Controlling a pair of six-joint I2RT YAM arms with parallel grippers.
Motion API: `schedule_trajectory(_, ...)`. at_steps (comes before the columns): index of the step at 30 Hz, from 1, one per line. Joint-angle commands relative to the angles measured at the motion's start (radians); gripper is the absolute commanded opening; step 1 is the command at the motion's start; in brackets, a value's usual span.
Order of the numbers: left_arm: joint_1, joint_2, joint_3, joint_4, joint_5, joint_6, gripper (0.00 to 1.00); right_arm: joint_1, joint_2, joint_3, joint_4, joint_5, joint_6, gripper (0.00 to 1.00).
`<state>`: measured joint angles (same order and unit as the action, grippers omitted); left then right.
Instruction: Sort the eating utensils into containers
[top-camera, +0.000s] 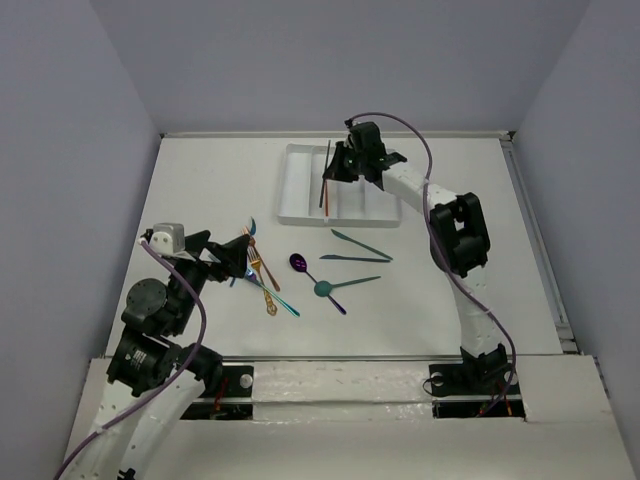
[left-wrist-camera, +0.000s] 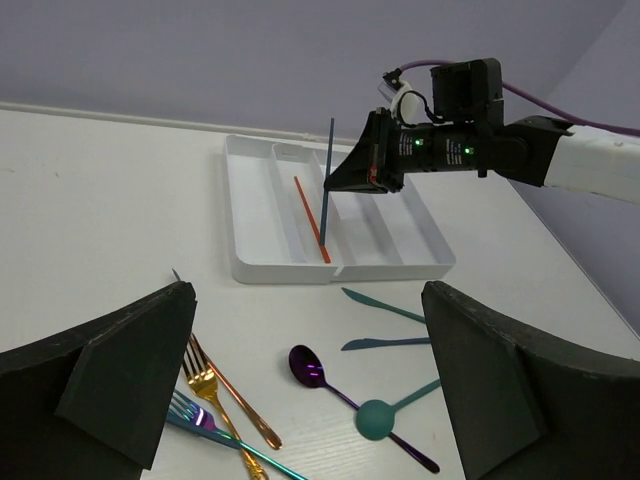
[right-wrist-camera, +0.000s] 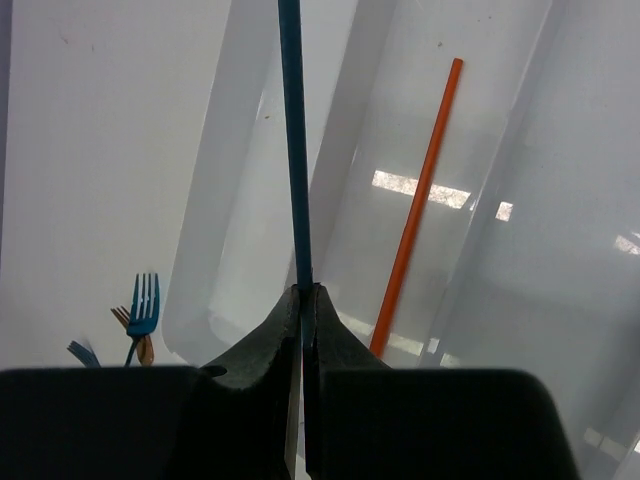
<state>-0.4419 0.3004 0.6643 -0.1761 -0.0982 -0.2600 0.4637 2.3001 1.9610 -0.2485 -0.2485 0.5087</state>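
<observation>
My right gripper (right-wrist-camera: 302, 292) is shut on a dark blue stick (right-wrist-camera: 293, 150), which stands nearly upright over the white tray (top-camera: 290, 218). Seen from the left wrist, the stick (left-wrist-camera: 327, 180) has its lower end by an orange stick (left-wrist-camera: 311, 218) lying in the tray's second compartment from the left. My left gripper (left-wrist-camera: 310, 400) hangs open and empty above loose utensils on the table. Among them are a purple spoon (left-wrist-camera: 308, 366), a teal spoon (left-wrist-camera: 377, 417), two teal knives (left-wrist-camera: 380, 305), a gold fork (left-wrist-camera: 203, 380) and a blue fork (left-wrist-camera: 195, 415).
The tray (left-wrist-camera: 260, 270) lies at the back middle of the table, its other compartments showing nothing inside. The forks (top-camera: 262, 268) are piled under my left gripper (top-camera: 238, 258); spoons and knives (top-camera: 360, 243) lie between the arms. Grey walls surround the table.
</observation>
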Motion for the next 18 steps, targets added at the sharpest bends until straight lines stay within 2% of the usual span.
schedule_trajectory(1, 0.009, 0.014, 0.034, 0.049, 0.014, 0.005, 0.99, 0.01, -0.008, 0.001, 0.012, -0.009, -0.015, 0.0)
schedule_trajectory(3, 0.009, 0.014, 0.034, 0.05, 0.015, 0.007, 0.99, 0.019, -0.002, -0.01, 0.005, -0.012, -0.018, 0.03)
schedule_trajectory(6, 0.019, 0.011, 0.032, 0.049, 0.018, 0.007, 0.99, 0.02, 0.013, 0.01, -0.006, -0.011, -0.025, 0.12)
schedule_trajectory(9, 0.028, 0.008, 0.032, 0.049, 0.022, 0.007, 0.99, 0.029, 0.018, 0.036, -0.046, 0.009, -0.038, 0.31)
schedule_trajectory(10, 0.028, 0.005, 0.032, 0.049, 0.022, 0.007, 0.99, 0.029, 0.016, 0.045, -0.057, 0.018, -0.044, 0.4)
schedule_trajectory(12, 0.028, 0.005, 0.032, 0.049, 0.025, 0.007, 0.99, 0.029, 0.007, 0.049, -0.063, 0.029, -0.047, 0.47)
schedule_trajectory(13, 0.028, 0.002, 0.032, 0.049, 0.025, 0.007, 0.99, 0.029, -0.007, 0.046, -0.064, 0.04, -0.052, 0.56)
schedule_trajectory(15, 0.037, 0.0, 0.031, 0.047, 0.025, 0.007, 0.99, 0.029, -0.025, 0.045, -0.063, 0.04, -0.056, 0.6)
schedule_trajectory(18, 0.037, -0.001, 0.032, 0.049, 0.026, 0.008, 0.99, 0.029, -0.088, 0.024, -0.066, 0.034, -0.081, 0.61)
